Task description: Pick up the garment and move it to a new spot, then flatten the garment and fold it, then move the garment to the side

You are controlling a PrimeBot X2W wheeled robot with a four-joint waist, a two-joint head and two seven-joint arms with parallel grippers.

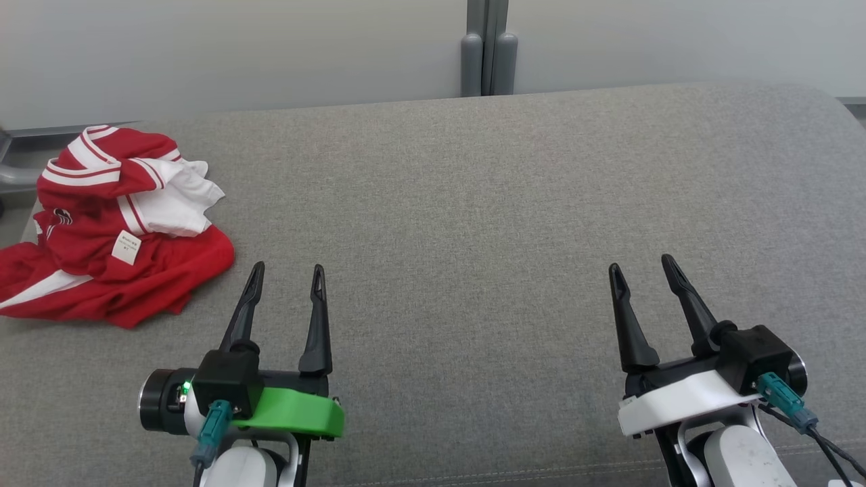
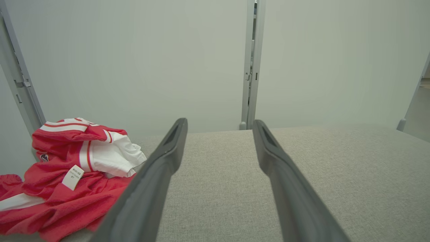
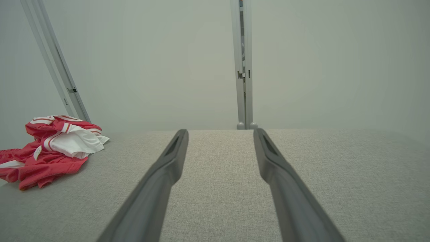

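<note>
The garment [image 1: 115, 230] is a crumpled red piece with white panels, striped trim and a small white label, heaped at the far left of the grey padded surface [image 1: 473, 223]. In the left wrist view the garment [image 2: 67, 181] lies left of my fingers, and in the right wrist view the garment [image 3: 50, 148] sits far to the left. My left gripper [image 1: 287, 274] hovers open just right of the heap, apart from it, with nothing between its fingers. At the lower right my right gripper [image 1: 643, 265] stands open too, holding nothing.
A pale wall with a grey vertical post [image 1: 488, 47] rises behind the surface's far edge. The garment lies close to the surface's left edge, where a grey frame piece [image 1: 13, 176] shows. The grey fabric stretches wide between and beyond the grippers.
</note>
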